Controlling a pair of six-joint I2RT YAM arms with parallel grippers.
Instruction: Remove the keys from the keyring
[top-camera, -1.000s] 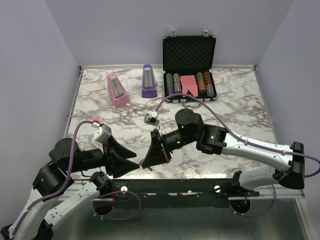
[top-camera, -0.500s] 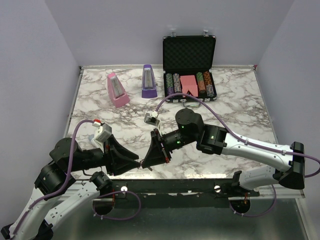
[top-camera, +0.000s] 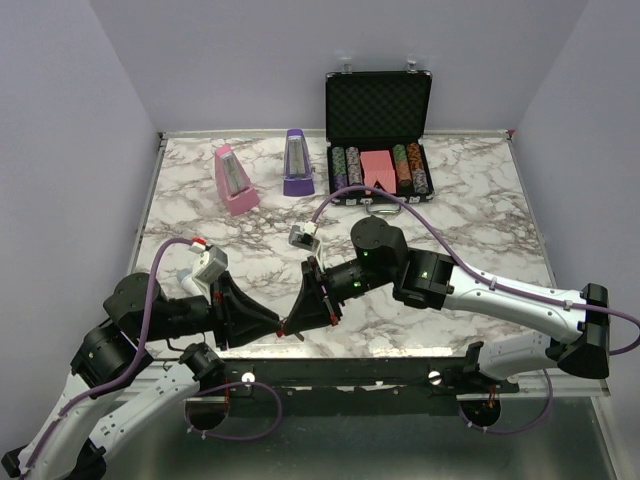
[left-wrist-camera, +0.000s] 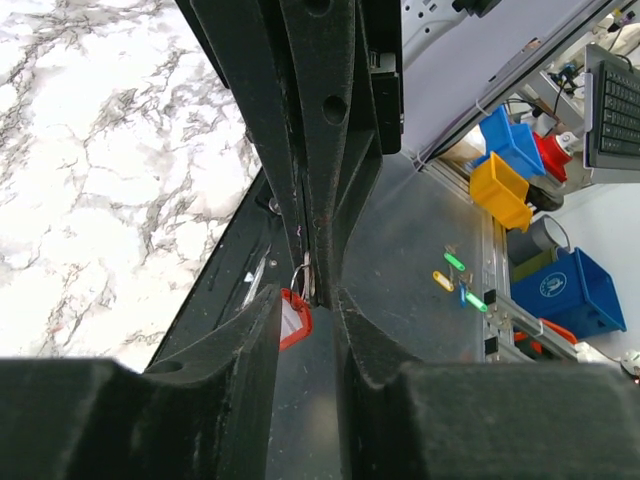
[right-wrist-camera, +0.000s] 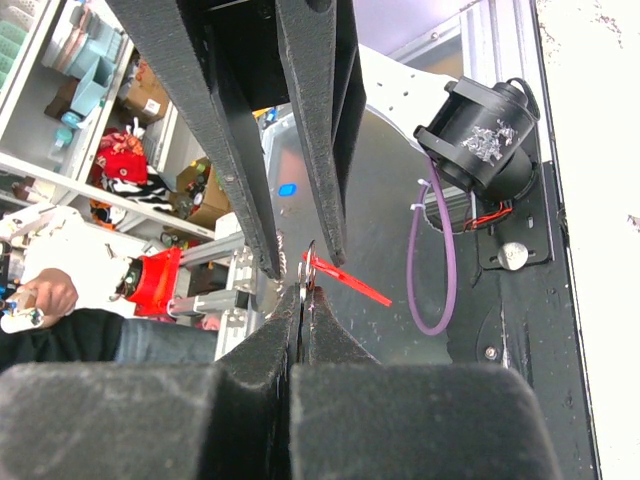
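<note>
No lettering is legible; the blue bin (left-wrist-camera: 560, 290) carries a round white emblem, too small to read.

**L arm** (top-camera: 150, 315), **R arm** (top-camera: 500, 295): white link shells, black joint housings, purple cable (top-camera: 152, 290) running along each. Fingers (left-wrist-camera: 320, 150): matt black, tapered, w/ round holes. Red connector (top-camera: 198, 243) on L cable.

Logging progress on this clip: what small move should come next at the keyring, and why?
Probably close the left gripper on the keyring, at its red tag. The right gripper is shut on the metal loop, while the left fingers straddle the tag with a gap showing, so nothing braces it for pulling.
</note>
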